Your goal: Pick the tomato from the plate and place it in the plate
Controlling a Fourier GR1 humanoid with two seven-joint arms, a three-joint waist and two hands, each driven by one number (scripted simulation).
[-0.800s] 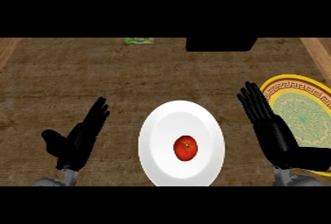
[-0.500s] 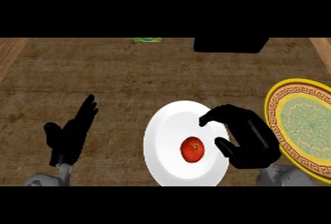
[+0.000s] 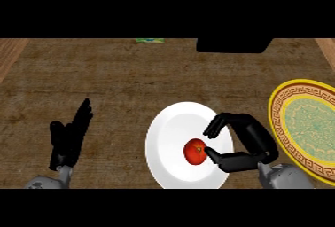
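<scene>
Counter top (image 3: 118,88): dark brown, coarse grain, spread over whole view. Paler wooden strip (image 3: 9,55) seen at 10 o'clock corner, second paler strip (image 3: 325,46) at 2 o'clock corner, both slanted. Black box-shaped object (image 3: 234,45) placed at 1 o'clock, cut by upper edge; kind cannot be told. Small green item (image 3: 150,41) found near 12 o'clock, only partly shown.

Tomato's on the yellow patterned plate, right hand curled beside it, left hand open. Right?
No: head view shows the round red tomato on the plain white plate, not the yellow patterned plate. Black right hand is curled beside it; black left hand is open.
</scene>
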